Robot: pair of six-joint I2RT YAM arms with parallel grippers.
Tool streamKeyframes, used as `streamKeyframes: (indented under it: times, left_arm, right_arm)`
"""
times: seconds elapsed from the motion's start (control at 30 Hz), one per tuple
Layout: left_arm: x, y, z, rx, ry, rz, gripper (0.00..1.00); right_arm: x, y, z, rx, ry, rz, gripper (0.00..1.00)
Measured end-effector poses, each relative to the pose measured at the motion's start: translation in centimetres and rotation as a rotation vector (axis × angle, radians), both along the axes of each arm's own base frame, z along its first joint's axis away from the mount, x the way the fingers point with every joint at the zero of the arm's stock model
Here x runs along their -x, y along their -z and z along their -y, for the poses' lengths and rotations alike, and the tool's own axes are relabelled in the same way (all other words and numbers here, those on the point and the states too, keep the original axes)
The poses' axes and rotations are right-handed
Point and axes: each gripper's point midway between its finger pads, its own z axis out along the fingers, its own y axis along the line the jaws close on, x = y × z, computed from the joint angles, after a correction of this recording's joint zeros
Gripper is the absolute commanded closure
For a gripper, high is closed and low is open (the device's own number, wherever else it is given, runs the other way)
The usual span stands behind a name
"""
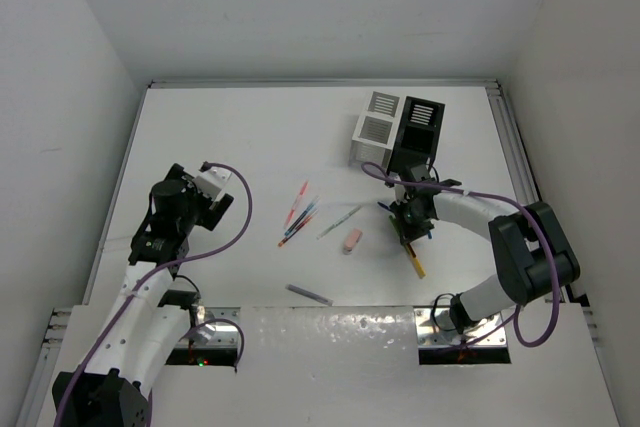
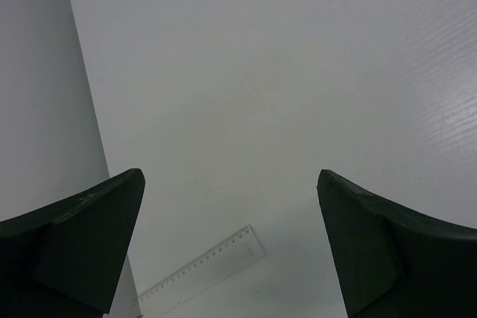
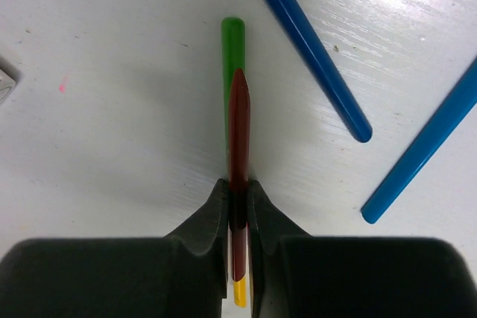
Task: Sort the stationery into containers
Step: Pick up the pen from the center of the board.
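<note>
My right gripper (image 3: 238,188) is shut on a dark red pen (image 3: 238,132), held just above the table, over a green pen and a yellow pen. Two blue pens (image 3: 309,46) lie to its right. In the top view the right gripper (image 1: 410,215) sits low in front of the black box (image 1: 417,132), with the white box (image 1: 376,127) beside it. More pens (image 1: 300,212) and a pink eraser (image 1: 351,240) lie mid-table, and a grey pen (image 1: 308,294) lies nearer. My left gripper (image 2: 231,206) is open and empty at the far left (image 1: 165,209).
A clear ruler (image 2: 201,269) lies on the white table under my left gripper. A yellow pen end (image 1: 417,267) sticks out near my right gripper. The table is walled on three sides.
</note>
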Motion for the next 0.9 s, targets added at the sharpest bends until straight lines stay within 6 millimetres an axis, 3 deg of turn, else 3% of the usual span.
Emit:
streamKeyframes:
  times: [0.07,0.9]
  left_arm:
    - [0.0,0.0,0.0,0.001,0.000,0.000,0.00]
    - [0.0,0.0,0.0,0.000,0.001,0.000,0.00]
  right_arm:
    - [0.0,0.0,0.0,-0.001,-0.001,-0.001,1.00]
    - [-0.6,-1.1,-0.2,-0.012,-0.009,0.034,1.00]
